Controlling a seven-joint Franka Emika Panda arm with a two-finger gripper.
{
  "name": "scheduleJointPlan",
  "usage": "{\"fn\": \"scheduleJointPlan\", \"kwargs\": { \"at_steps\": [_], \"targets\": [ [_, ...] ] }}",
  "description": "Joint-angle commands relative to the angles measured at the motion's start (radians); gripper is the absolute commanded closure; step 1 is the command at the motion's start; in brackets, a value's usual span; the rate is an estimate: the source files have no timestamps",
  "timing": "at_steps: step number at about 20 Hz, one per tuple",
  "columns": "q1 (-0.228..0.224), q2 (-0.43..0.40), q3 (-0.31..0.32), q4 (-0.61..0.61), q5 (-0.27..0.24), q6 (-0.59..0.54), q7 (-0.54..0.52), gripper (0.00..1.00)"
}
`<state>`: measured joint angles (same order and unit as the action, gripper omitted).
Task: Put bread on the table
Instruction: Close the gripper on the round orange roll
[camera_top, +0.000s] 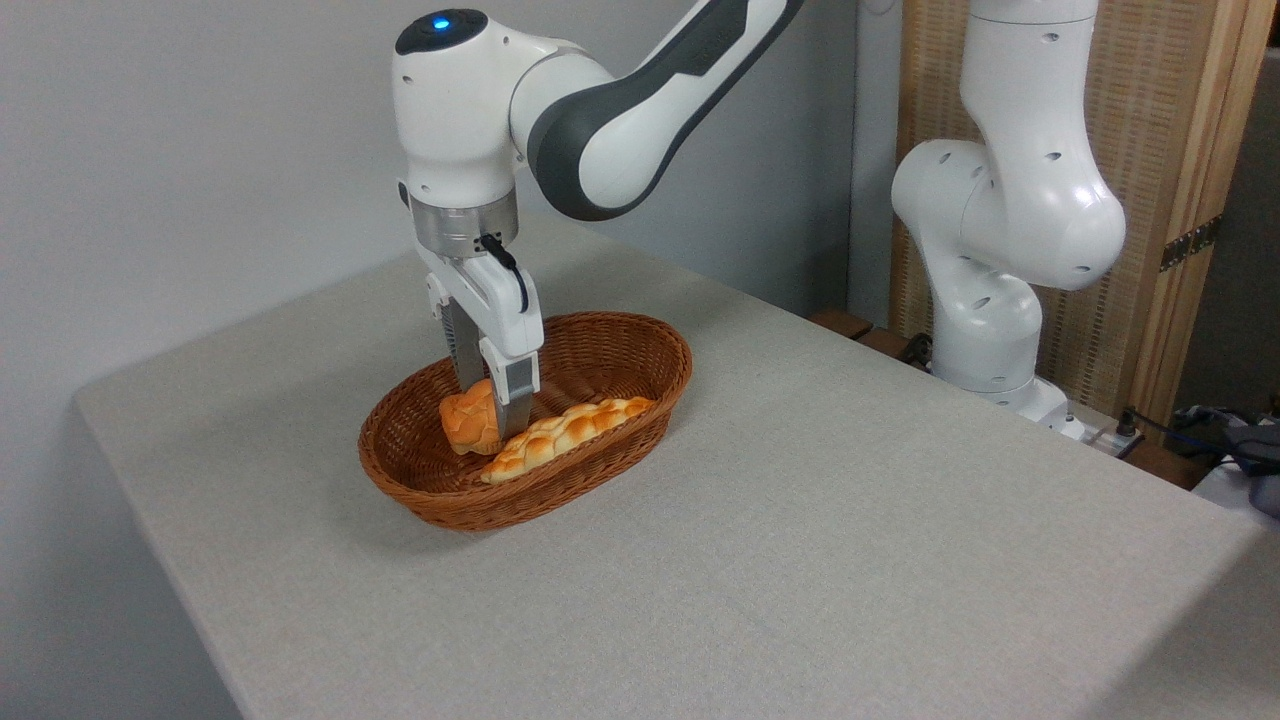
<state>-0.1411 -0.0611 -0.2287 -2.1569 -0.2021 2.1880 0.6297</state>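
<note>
Spreading across most of the view, the surface (800, 560) lies under grey-beige cloth, bare on the near and right sides. Next in size is the white arm, bent over from the right and pointing straight down into the oval wicker basket (640, 345) that sits toward the left. Inside the basket, a long pale braided loaf (570, 432) lies along the near side, touching or almost touching the bread (462, 420), the small orange-golden bun at the left end. The tool (492, 415) is down on that bun, one finger in front of it and one behind, jaws around it; whether they already pinch firmly cannot be told from this angle. The step in hand looks like the grasp itself, so the task is barely begun. The next move would call for a secure pinch, then a straight lift that clears the rim without dragging the loaf, before carrying over to open cloth.
</note>
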Motion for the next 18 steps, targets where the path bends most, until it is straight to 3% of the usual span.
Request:
{"fn": "scheduleJointPlan", "kwargs": {
  "at_steps": [1,2,5,7,18],
  "targets": [
    [-0.008,0.0,0.006,-0.012,-0.022,0.024,0.024,0.12],
    [-0.008,0.0,0.008,-0.017,-0.022,0.024,0.024,0.14],
    [-0.008,0.0,0.006,-0.018,-0.025,0.024,0.024,0.46],
    [-0.008,0.0,0.006,-0.018,-0.025,0.024,0.025,0.57],
    [-0.011,0.0,0.006,-0.017,-0.028,0.022,0.025,0.59]
  ]
}}
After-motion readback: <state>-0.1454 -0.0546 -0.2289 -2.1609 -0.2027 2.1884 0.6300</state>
